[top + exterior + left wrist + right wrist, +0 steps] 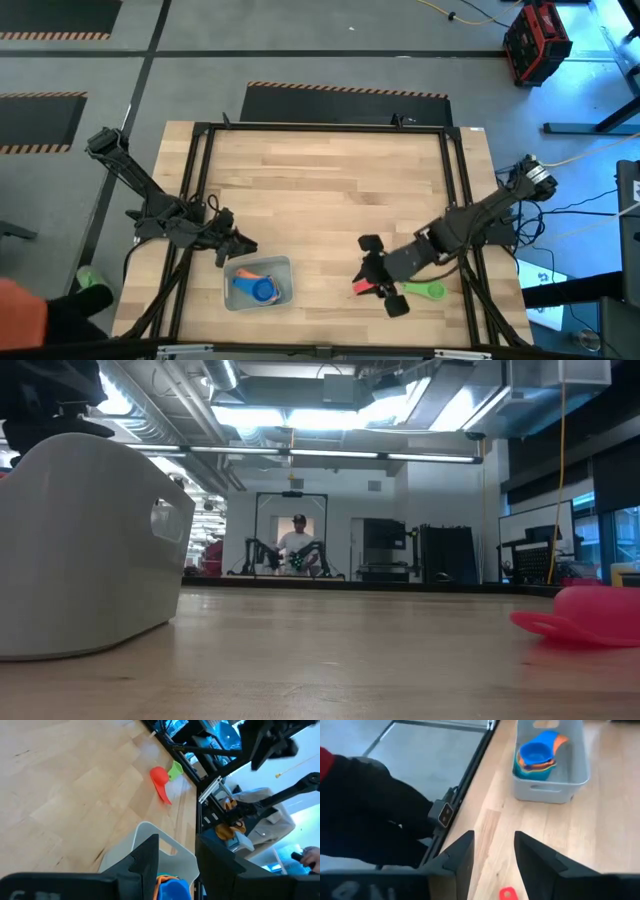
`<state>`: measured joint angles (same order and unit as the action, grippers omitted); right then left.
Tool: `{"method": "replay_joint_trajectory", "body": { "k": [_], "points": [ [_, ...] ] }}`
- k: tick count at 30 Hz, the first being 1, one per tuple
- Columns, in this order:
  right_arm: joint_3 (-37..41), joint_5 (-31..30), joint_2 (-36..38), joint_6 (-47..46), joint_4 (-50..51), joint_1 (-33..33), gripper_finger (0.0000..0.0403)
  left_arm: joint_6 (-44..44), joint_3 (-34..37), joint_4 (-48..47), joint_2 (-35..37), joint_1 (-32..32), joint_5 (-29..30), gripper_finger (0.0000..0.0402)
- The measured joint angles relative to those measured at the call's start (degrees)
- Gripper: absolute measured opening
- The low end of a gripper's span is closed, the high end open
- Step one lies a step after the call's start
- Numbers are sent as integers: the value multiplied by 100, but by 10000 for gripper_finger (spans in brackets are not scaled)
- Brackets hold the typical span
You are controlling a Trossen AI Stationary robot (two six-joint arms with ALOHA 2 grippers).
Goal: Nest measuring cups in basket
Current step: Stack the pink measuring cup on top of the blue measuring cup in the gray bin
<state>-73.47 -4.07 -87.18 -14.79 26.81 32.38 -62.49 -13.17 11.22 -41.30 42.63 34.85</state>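
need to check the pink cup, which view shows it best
The left wrist view: the pink cup shows whole, bowl and handle, beside the green cup. High view: partly under the right gripper. Low view: edge-on. Right wrist: a sliver.

Red toolbox [537, 40], distant person [297, 542].

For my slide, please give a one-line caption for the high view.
Blue cup nested in the basket; pink and green cups wait beside the right gripper.

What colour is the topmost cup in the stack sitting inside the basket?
Blue: the top cup in the basket is blue, over orange and teal ones. The right wrist view shows it best.
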Motion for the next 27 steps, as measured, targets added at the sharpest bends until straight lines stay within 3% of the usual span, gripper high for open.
{"method": "replay_joint_trajectory", "body": {
  "k": [12,27],
  "points": [
    [2,67,-1281,-146,79,232,145,20,0,-1,0,7,-4,122],
    [2,269,-1399,-142,79,24,145,22,0,-2,0,4,-2,122]
  ]
}}
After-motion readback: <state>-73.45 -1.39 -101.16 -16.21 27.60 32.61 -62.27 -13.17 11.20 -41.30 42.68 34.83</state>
